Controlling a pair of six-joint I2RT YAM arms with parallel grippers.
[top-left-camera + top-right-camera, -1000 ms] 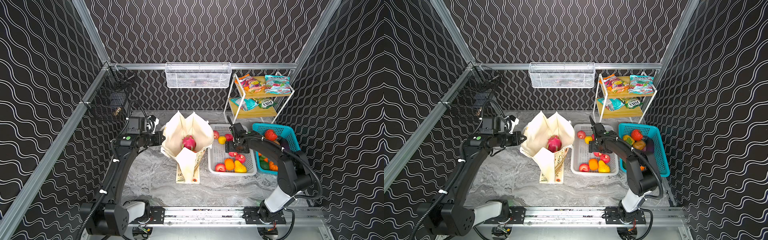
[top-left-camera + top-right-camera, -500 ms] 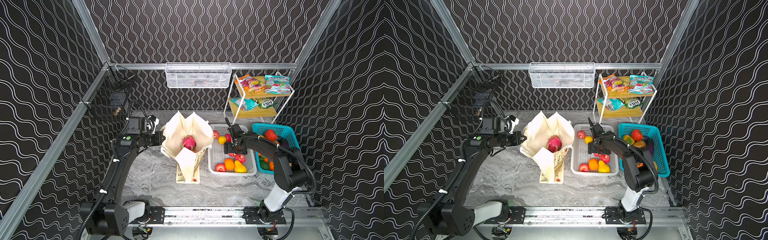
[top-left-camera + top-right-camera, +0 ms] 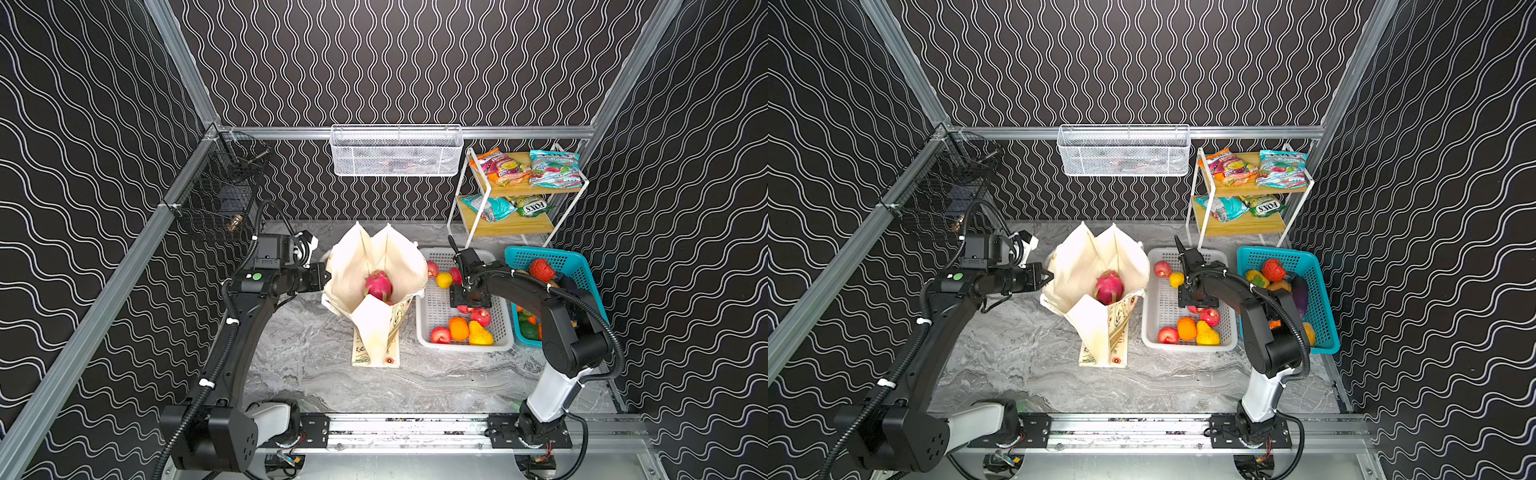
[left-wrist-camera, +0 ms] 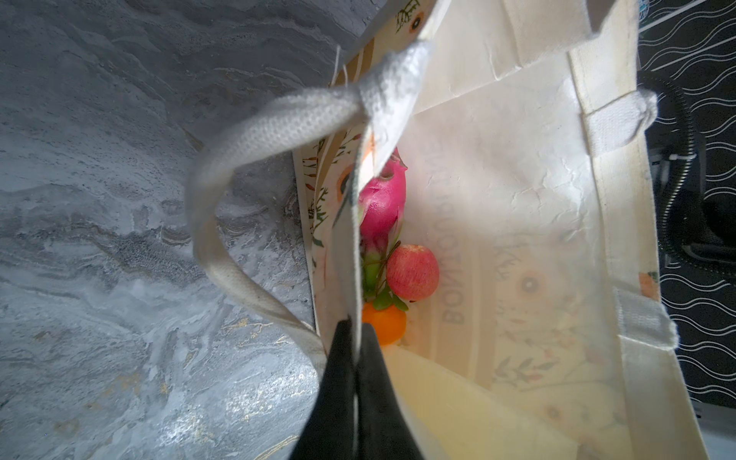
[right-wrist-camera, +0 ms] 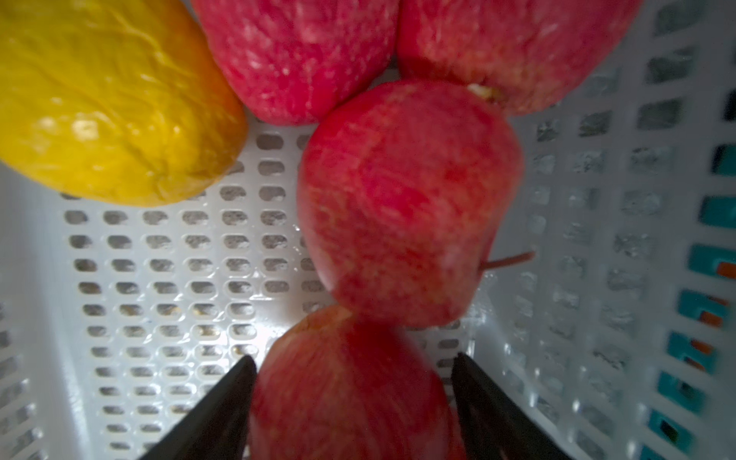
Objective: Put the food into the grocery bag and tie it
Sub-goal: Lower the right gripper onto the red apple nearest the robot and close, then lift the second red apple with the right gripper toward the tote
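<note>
**Bag.** The grocery bag (image 3: 361,266) is standing open-mouthed at the centre of the bench (image 3: 311,353), its cream panels splaying outward in both top views.

**Left arm.** The left tool (image 4: 355,322) is reaching in from the bag's 9 o'clock side. It is pinching the rim cloth with its jaws fully closed on the fabric (the left wrist view shows the hem running between the two black fingers (image 4: 338,378)). One white strap handle (image 4: 259,131) is looping loose outside the bag.

**Contents.** The dragon fruit (image 3: 378,284) is lying inside against one wall. A speckled apple (image 4: 412,273) and an orange (image 4: 384,324) are crowding its green end.

**Baskets.** The white basket (image 3: 461,348) is sitting just beside the bag at its 3 o'clock. The teal basket (image 3: 577,266) is sitting at 3 o'clock of that one.

**Right arm.** The right tool (image 5: 350,358) is pointing down into the white basket.
- Its jaws are standing wide apart on either side of a red apple (image 5: 350,398).
- A sliver of basket floor is showing between one finger (image 5: 478,390) and the fruit, so the apple is not yet clamped.
- A second apple (image 5: 406,207) is touching the first.
- A yellow fruit (image 5: 111,103) is lying apart from both.

**Rack.** Snack packets (image 3: 552,170) are resting on the rack (image 3: 511,224) at the bag's 1 o'clock.
</note>
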